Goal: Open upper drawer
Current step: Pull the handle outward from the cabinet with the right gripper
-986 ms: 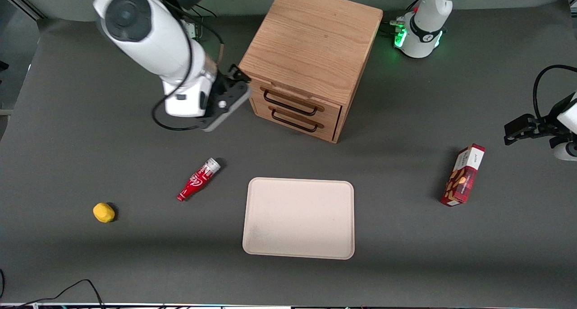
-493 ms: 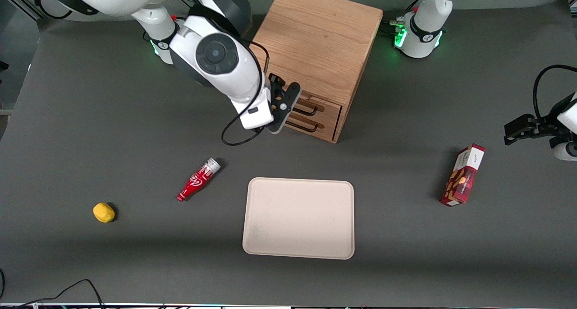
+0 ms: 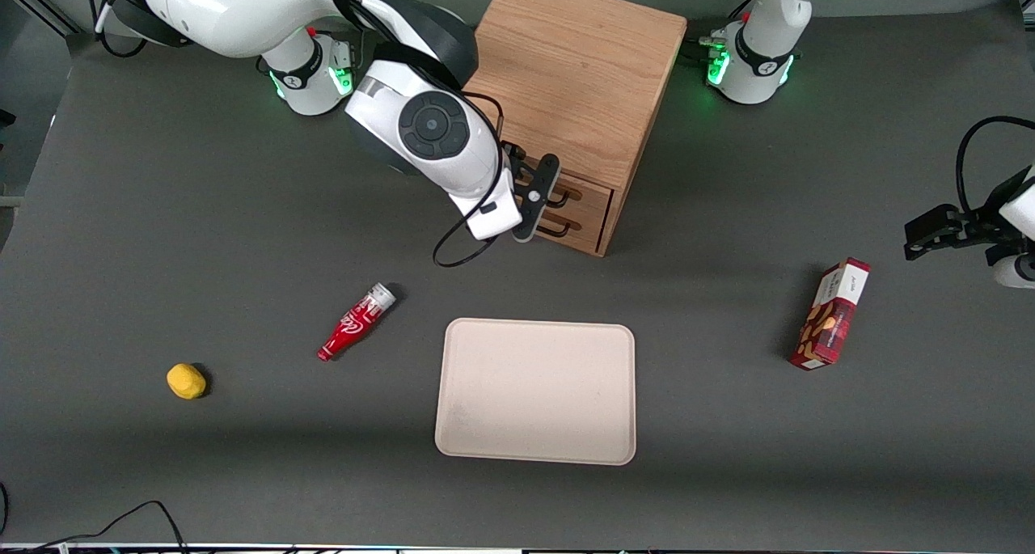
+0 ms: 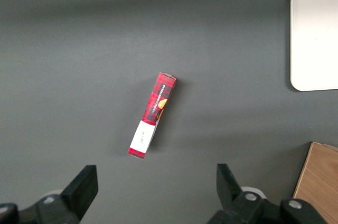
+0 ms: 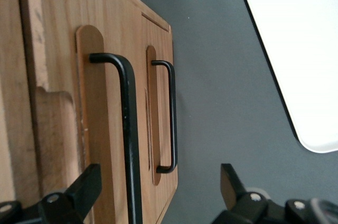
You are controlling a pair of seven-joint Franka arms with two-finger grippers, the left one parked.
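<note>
The oak cabinet stands at the back middle of the table with both drawers shut. The upper drawer sits above the lower drawer; the arm covers most of both fronts. My right gripper is close in front of the drawer fronts, open and empty. In the right wrist view the upper drawer's black wire handle runs between the gripper's spread fingers. The fingers touch nothing. The lower drawer's handle shows beside it.
A beige tray lies nearer the front camera than the cabinet and also shows in the right wrist view. A red bottle and a yellow lump lie toward the working arm's end. A red box lies toward the parked arm's end.
My right arm has swung from beside the cabinet's corner to in front of the drawer fronts. The drawers have not moved.
</note>
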